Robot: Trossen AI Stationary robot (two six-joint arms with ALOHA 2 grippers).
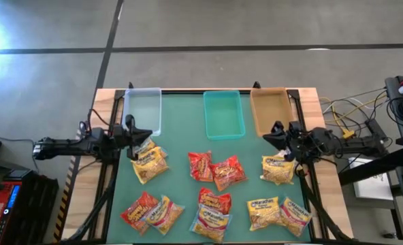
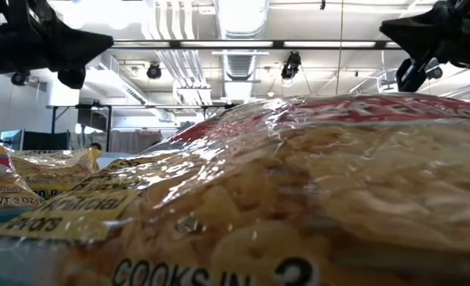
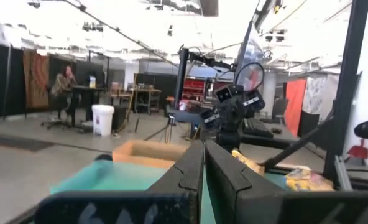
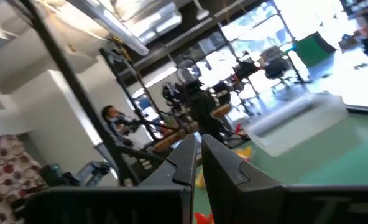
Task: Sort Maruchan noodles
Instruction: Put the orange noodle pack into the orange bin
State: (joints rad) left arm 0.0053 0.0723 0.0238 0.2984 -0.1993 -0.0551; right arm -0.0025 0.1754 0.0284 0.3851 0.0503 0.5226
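Observation:
Several Maruchan noodle packets lie flat on the green table mat: yellow ones [image 1: 149,163] at the left, red ones [image 1: 217,169] in the middle, yellow ones [image 1: 278,169] at the right, more along the near edge [image 1: 212,212]. My left gripper [image 1: 146,133] hovers shut at the mat's left side, above the left packets. My right gripper [image 1: 268,135] hovers shut at the right side. Both point toward the middle and hold nothing. In the low view a packet [image 2: 298,199] fills the foreground.
Three bins stand in a row at the far edge: clear [image 1: 141,111], teal [image 1: 223,113], tan [image 1: 269,110]. Cables and gear [image 1: 385,109] lie beyond the table's right side. A seated person [image 3: 64,81] shows in the room behind.

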